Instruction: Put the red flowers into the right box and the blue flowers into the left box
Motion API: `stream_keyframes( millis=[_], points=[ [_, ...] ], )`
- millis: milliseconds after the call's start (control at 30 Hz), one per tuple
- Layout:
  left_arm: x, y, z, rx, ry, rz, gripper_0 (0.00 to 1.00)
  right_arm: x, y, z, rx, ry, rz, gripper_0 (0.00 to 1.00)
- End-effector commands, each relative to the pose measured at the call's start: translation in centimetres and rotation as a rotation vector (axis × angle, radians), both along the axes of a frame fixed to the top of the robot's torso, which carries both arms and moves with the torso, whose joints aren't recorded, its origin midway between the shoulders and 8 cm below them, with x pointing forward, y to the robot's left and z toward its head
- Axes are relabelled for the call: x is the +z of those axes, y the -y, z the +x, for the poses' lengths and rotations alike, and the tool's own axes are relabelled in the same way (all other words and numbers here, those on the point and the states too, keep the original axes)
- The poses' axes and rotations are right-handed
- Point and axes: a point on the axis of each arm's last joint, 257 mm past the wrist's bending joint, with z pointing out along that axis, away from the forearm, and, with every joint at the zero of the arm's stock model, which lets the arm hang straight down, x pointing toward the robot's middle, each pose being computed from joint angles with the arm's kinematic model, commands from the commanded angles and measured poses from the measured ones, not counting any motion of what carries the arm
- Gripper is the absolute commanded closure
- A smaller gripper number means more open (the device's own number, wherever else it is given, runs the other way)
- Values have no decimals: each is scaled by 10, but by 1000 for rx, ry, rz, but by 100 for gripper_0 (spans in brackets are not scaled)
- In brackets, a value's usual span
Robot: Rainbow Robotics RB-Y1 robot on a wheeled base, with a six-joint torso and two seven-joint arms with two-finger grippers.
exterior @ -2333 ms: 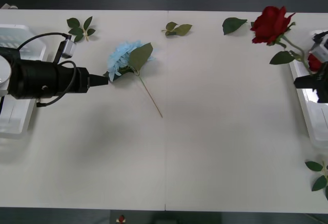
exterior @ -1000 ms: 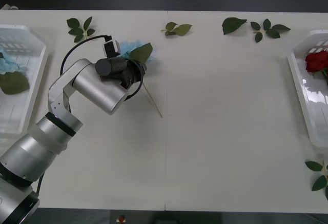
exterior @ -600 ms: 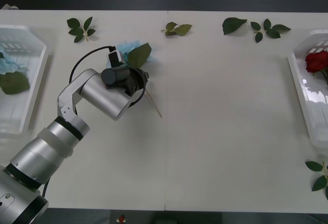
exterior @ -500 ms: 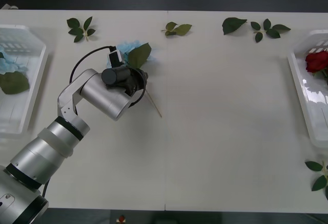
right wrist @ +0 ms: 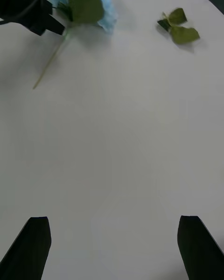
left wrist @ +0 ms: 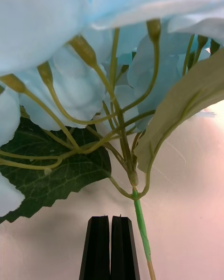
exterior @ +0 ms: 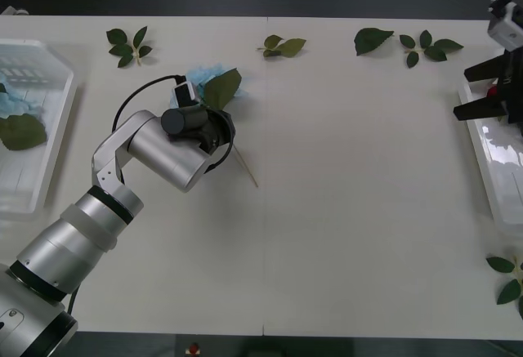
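Left gripper (left wrist: 111, 247) sits low over the table (exterior: 343, 210), its two black fingers pressed flat together with nothing between them. From my left wrist camera the blue flower (left wrist: 70, 65) is right in front of those fingertips, its thin green stem (left wrist: 142, 233) running just beside them but not caught. On the front camera I see the left arm bent over that same blue flower (exterior: 211, 83), which lies on the table left of centre with a big leaf across it and its stem pointing toward the table's middle.

Right gripper (exterior: 478, 91) hangs at the inner edge of the right box (exterior: 490, 169), fingers spread wide and empty; my right wrist camera shows both black fingertips (right wrist: 32, 247) far apart above bare table. A little red (exterior: 493, 91) peeks out behind it, too hidden to say more. Another blue flower (exterior: 10, 110) lies in the left box (exterior: 41, 128). Loose leaf sprigs (exterior: 282, 45) lie along the far edge.
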Motion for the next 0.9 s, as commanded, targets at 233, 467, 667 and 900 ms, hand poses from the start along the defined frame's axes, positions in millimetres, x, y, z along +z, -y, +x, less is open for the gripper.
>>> stream_keyframes(
  millis=[233, 467, 667, 900],
  points=[
    [35, 26, -6, -63, 41, -90, 78, -30, -72, -23, 255, 87, -213, 21],
    [53, 11, -26, -69, 22, -46, 4, -38, -96, -16, 345, 134, -305, 21],
    [57, 16, -24, -56, 25, -44, 0, -32, -128, -16, 406, 169, -271, 21],
    [60, 21, -2, -37, 63, -25, 0, -39, -161, -24, 440, 143, -154, 21]
  ],
)
